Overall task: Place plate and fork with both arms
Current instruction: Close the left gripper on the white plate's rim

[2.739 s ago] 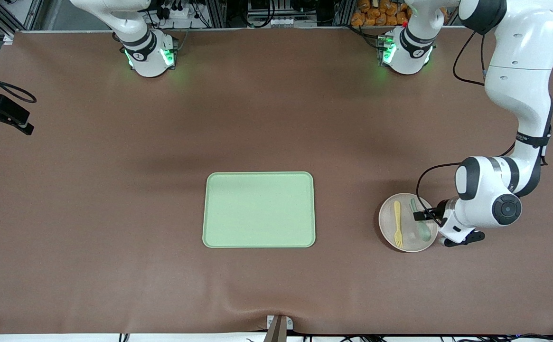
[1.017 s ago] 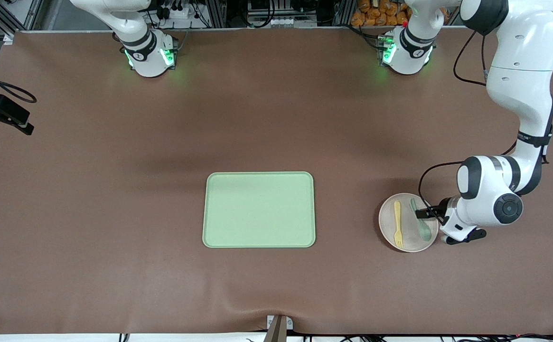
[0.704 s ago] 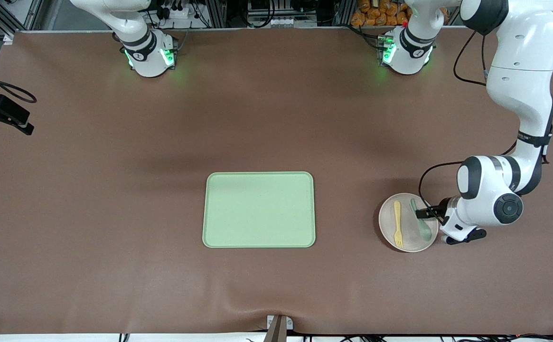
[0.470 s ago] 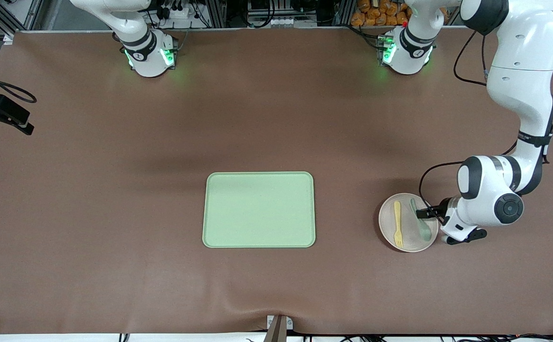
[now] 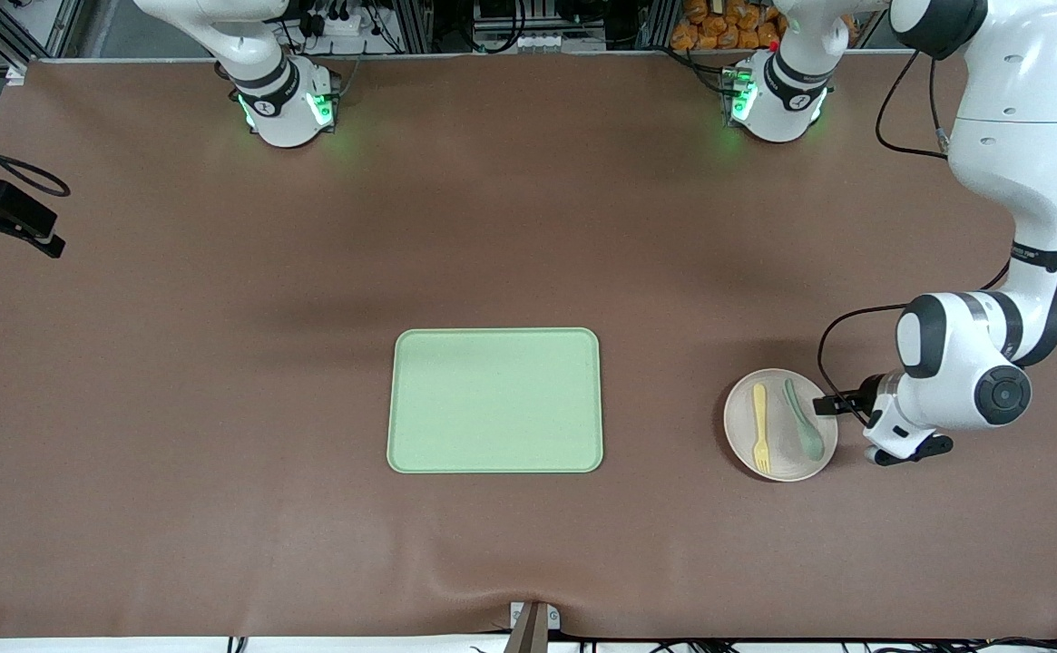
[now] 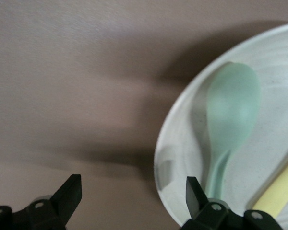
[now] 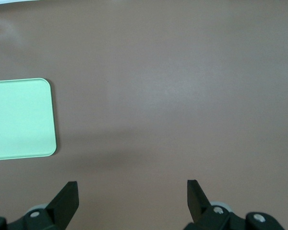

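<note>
Left end effector wide open, empty, beside plate; right one open, waiting

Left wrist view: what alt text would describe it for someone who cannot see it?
A grey-green plastic spoon lies in a round, pale beige-pink plate on a brown table, beside the end of a pale-yellow plastic fork. The left gripper shows its black fingers spread wide, one over the plate's rim.
</note>
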